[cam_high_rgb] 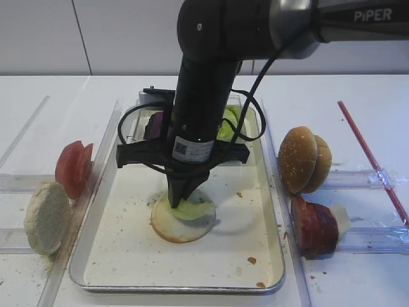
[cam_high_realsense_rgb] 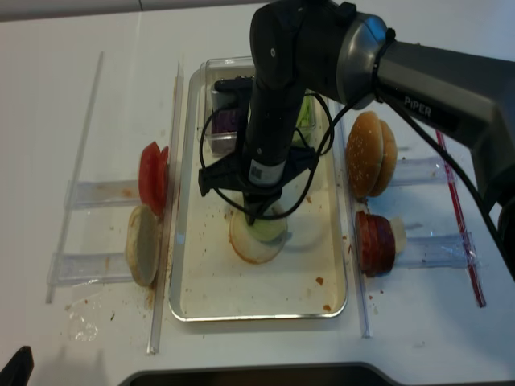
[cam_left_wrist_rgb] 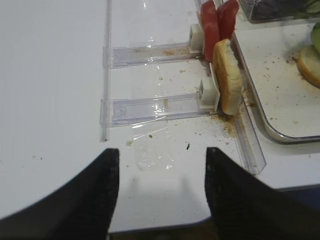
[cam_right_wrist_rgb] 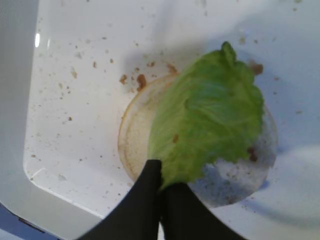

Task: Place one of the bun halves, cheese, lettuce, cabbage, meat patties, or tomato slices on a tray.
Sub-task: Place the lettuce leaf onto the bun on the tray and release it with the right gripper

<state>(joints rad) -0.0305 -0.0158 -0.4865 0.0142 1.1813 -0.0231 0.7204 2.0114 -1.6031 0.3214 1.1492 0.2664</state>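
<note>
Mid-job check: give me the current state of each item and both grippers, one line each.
right gripper: shut on the lettuce's edge
lettuce: draped over the bun base
bun base: flat on the tray
tray: crumb-speckled, holds base and lettuce
left gripper: open, holding nothing
tomato slices: upright, left rack
bun tops: on edge, right rack

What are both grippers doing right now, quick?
Left gripper: open, holding nothing.
Right gripper: shut on the lettuce, over the bun base.

lettuce (cam_high_rgb: 192,208) on bun base (cam_high_rgb: 182,224), in tray (cam_high_rgb: 268,281)
</note>
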